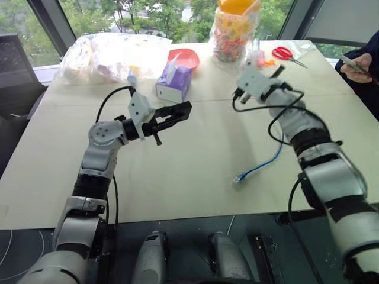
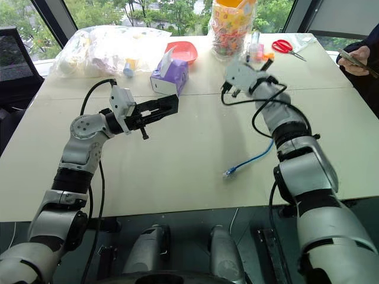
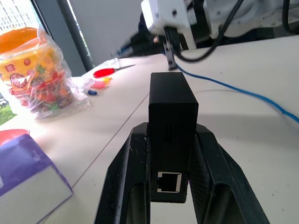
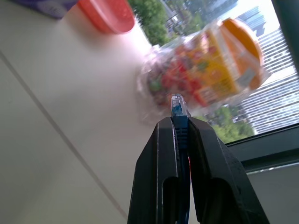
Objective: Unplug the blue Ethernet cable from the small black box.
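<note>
A: Where does the unplugging stand?

B: Judging by how things lie, it is done. The left gripper (image 3: 170,186) has its jaws clamped on the small black box (image 3: 171,121), and the box's port, facing back between those jaws, is bare, with no plug in it.

A: And the cable?

B: The right gripper (image 4: 180,135) has its jaws pressed together on the blue Ethernet cable (image 1: 265,164) just below one plug, which sticks out past the tips. From there the cord runs down behind the right arm to the counter (image 1: 195,171), where its other plug lies loose, well below and apart from both pairs of jaws.

A: So what does the next move call for?

B: My guess — setting both pieces down. Either arm would lower to the bare counter beneath it and part its jaws, keeping clear of the purple tissue box (image 1: 173,83) just beyond the left jaws and the bag of sweets (image 1: 234,29) beyond the right.

A: Any writing to read?

B: The bag is printed in bright colours, and there is lettering on its wrapper — too small to make out. The box itself shows no label.
</note>
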`<state>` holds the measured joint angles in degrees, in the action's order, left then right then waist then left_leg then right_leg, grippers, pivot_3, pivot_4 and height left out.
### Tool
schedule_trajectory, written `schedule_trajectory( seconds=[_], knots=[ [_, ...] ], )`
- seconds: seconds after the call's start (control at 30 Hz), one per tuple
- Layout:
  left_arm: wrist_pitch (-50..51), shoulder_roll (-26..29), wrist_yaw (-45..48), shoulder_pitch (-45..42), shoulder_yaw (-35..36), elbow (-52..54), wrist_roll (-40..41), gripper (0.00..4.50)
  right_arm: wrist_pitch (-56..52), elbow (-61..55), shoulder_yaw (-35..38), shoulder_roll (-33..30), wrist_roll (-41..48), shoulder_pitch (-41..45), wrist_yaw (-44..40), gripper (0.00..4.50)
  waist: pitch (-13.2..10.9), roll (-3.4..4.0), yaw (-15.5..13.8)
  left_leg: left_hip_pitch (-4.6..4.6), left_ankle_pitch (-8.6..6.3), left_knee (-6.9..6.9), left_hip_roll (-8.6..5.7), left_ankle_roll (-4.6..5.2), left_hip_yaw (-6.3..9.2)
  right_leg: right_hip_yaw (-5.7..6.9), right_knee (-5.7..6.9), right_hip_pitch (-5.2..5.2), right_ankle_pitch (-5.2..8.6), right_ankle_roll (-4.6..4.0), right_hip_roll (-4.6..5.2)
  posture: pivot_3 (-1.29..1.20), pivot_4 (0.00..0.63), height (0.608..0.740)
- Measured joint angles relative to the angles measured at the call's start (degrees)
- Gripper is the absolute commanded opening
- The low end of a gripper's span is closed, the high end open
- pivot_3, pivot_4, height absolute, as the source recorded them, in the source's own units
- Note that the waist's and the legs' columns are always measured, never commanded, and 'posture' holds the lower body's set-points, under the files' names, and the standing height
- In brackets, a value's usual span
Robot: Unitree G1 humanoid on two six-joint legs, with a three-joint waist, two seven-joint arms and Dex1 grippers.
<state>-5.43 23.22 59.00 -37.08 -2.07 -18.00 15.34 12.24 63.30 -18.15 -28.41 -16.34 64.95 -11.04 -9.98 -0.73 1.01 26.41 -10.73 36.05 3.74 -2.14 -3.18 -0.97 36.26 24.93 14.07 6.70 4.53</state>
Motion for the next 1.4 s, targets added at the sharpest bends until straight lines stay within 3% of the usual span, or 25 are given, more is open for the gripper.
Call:
schedule_trajectory(
  seconds=[0.03,0.13,0.33,0.37,0.63,0.77,1.0,1.07,1.13,1.3,1.4],
  knots=[
    [-0.3,0.0,0.4,0.8,-0.5,0.0,-0.3,0.51,-2.5,0.0,1.8,1.0,1.8,-0.5,-2.7,0.12,0.0,0.00,0.0,-0.05,0.00,0.02,0.01,0.00,0.01,0.01,0.00,-0.07,0.00,0.01,0.00,0.00,0.150,0.735],
    [-1.3,-0.6,1.1,2.0,-2.0,0.0,-1.3,0.51,-9.8,-0.2,5.6,2.9,5.7,-2.0,-7.9,1.13,0.0,0.00,-0.1,-0.07,0.00,0.05,0.01,0.00,0.03,0.02,0.02,-0.10,-0.03,0.04,-0.01,0.00,0.150,0.735],
    [-5.7,-0.6,2.3,2.0,-4.0,-2.2,-3.7,0.51,-24.7,-5.1,14.3,4.3,13.6,-3.4,-11.6,4.18,0.0,0.02,-0.2,-0.08,0.00,0.13,0.00,0.01,0.05,0.01,0.05,-0.14,-0.04,0.04,-0.01,0.00,0.150,0.735],
    [-6.7,-0.7,2.3,2.1,-4.3,-2.9,-4.1,0.51,-27.2,-7.3,15.5,4.3,14.7,-3.8,-11.8,4.46,0.0,0.02,-0.2,-0.09,0.00,0.11,0.01,0.01,0.06,0.02,0.06,-0.14,-0.04,0.04,-0.01,0.00,0.150,0.735],
    [-16.1,-0.8,1.9,1.8,-5.7,-11.0,-7.8,0.51,-48.3,-33.7,25.5,4.1,25.2,-10.9,-11.8,4.46,0.0,0.03,-0.4,-0.09,0.00,0.11,0.01,0.01,0.09,0.03,0.09,-0.14,-0.04,0.04,-0.01,0.00,0.150,0.735],
    [-19.9,-3.0,-4.6,-2.2,-5.6,-18.8,-11.5,0.51,-59.4,-52.2,28.8,3.7,30.8,-17.5,-11.7,4.46,0.0,0.01,-1.0,-0.09,0.00,0.17,0.00,0.02,0.16,0.08,0.10,-0.18,-0.04,0.04,-0.01,0.00,0.150,0.735],
    [-28.7,-6.6,-12.8,-8.8,-6.8,-32.6,-17.7,0.51,-67.1,-63.6,28.7,6.1,33.2,-23.9,-8.2,4.46,0.0,0.02,-1.4,-0.09,0.00,0.20,-0.01,0.02,0.16,0.07,0.09,-0.18,-0.04,0.04,-0.02,0.00,0.150,0.735],
    [-29.5,-7.4,-13.8,-9.9,-6.8,-35.6,-18.2,1.54,-68.2,-65.1,28.9,6.5,33.6,-24.0,-7.1,4.50,0.0,0.02,-1.5,-0.09,0.00,0.19,-0.01,0.02,0.16,0.08,0.09,-0.18,-0.04,0.05,-0.02,0.00,0.150,0.735],
    [-28.7,-8.6,-13.9,-10.6,-6.6,-37.9,-18.1,2.28,-69.2,-66.6,29.3,7.3,34.5,-24.0,-6.3,4.50,0.0,0.02,-1.6,-0.09,0.00,0.19,-0.01,0.02,0.16,0.07,0.09,-0.18,-0.04,0.05,-0.03,0.00,0.150,0.735],
    [-20.4,-10.4,-12.8,-11.0,-3.5,-40.7,-14.6,4.46,-70.6,-68.0,29.4,7.6,35.6,-24.1,-4.8,4.50,0.0,0.02,-1.6,-0.08,0.00,0.21,-0.01,0.02,0.18,0.08,0.09,-0.18,-0.04,0.05,-0.02,0.00,0.150,0.735],
    [-16.4,-10.3,-12.3,-11.0,-1.9,-40.9,-13.4,4.49,-70.8,-68.0,29.5,7.6,35.9,-24.1,-4.2,4.50,0.0,0.02,-1.6,-0.08,0.00,0.20,-0.01,0.02,0.18,0.08,0.09,-0.18,-0.04,0.05,-0.03,0.00,0.150,0.735]
  ],
)
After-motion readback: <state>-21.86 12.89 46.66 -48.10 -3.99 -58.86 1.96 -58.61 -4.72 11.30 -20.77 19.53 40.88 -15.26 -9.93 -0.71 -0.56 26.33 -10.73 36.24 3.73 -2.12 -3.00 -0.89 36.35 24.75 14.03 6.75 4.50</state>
